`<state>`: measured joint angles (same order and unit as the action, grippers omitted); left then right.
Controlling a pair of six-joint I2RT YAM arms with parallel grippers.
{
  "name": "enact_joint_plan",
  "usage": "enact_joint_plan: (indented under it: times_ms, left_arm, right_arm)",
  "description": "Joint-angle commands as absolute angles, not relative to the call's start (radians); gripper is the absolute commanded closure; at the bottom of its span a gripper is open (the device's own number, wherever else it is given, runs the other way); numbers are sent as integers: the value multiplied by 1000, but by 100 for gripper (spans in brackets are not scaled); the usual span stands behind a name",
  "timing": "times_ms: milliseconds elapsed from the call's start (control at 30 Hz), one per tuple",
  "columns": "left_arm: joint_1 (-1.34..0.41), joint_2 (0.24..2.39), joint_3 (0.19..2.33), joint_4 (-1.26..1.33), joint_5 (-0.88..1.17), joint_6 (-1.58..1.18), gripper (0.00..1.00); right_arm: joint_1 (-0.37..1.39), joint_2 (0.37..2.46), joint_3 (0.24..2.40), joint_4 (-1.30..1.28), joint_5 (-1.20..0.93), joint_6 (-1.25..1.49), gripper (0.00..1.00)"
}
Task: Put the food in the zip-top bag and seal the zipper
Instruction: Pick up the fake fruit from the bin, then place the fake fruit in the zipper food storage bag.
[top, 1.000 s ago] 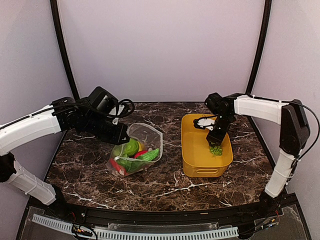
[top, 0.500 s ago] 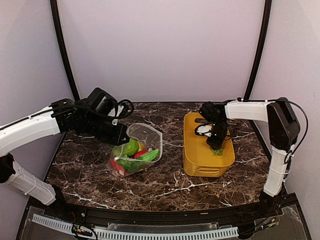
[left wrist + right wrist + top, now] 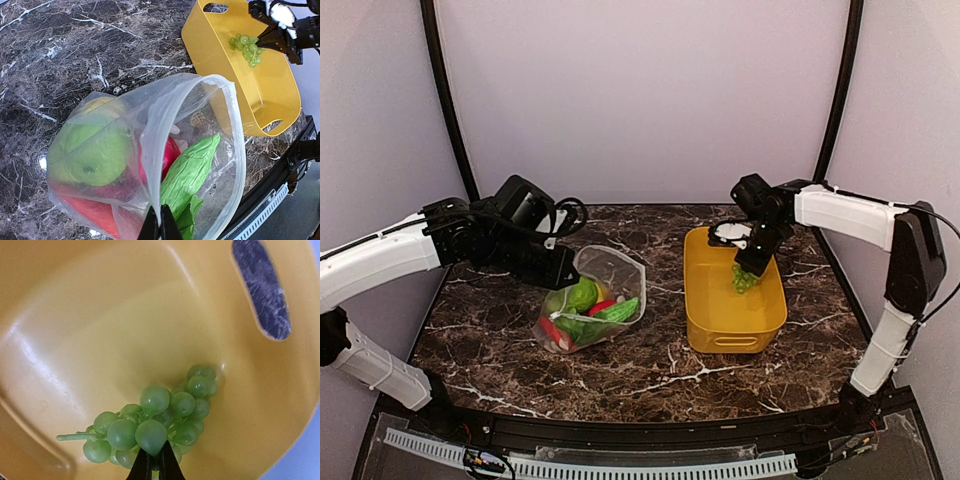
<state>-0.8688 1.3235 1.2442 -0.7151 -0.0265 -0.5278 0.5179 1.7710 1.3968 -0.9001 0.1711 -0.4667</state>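
zip-top bag (image 3: pixel 615 272) lies left of the tabletop's (image 3: pixel 650 385) centre with food (image 3: pixel 90 155) inside, its mouth rim pinched in the closed left gripper (image 3: pixel 160 226). right gripper (image 3: pixel 155 464) is clamped on the grapes (image 3: pixel 167 412) inside the yellow bin (image 3: pixel 735 343), toward the right edge.

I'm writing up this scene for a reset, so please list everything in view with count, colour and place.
zip-top bag: one, clear, left of centre on the table, mouth open
round fruit: one, green, inside the bag
ridged vegetable: one, green, inside the bag, near its mouth
red pieces: two show, red, inside the bag
lemon: one, yellow, inside the bag, mostly hidden
grapes: one bunch, green, inside the bin
bin: one, yellow, right of the bag
table: one, dark marble
left end effector: black, shut on the bag's rim
right end effector: black, shut on the grapes
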Motion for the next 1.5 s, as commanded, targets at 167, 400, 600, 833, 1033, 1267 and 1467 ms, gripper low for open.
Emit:
enact_joint_plan:
  times_ms: [167, 400, 600, 833, 1033, 1267, 1467]
  left_arm:
    - [-867, 1344, 1245, -698, -48, -531, 99]
    - [-867, 1362, 1266, -701, -58, -529, 99]
    - [-865, 1355, 1265, -698, -82, -525, 99]
    - [-862, 1341, 1255, -691, -86, -531, 99]
    - [-859, 1322, 1243, -689, -90, -531, 99]
    - [-858, 1305, 1236, -677, -90, -529, 99]
    - [-857, 1292, 1235, -676, -85, -528, 99]
  right_arm:
    - [515, 1600, 1532, -921, -97, -471, 100]
    - [522, 1560, 1717, -1004, -437, -475, 100]
    - [596, 1582, 1890, -1037, -688, -463, 100]
    - [685, 1688, 1999, -994, -827, -405, 100]
    - [757, 1803, 2102, -1012, -865, -394, 100]
    - [833, 1881, 2135, -1009, -787, -421, 100]
    - [863, 1944, 2136, -985, -639, -454, 100]
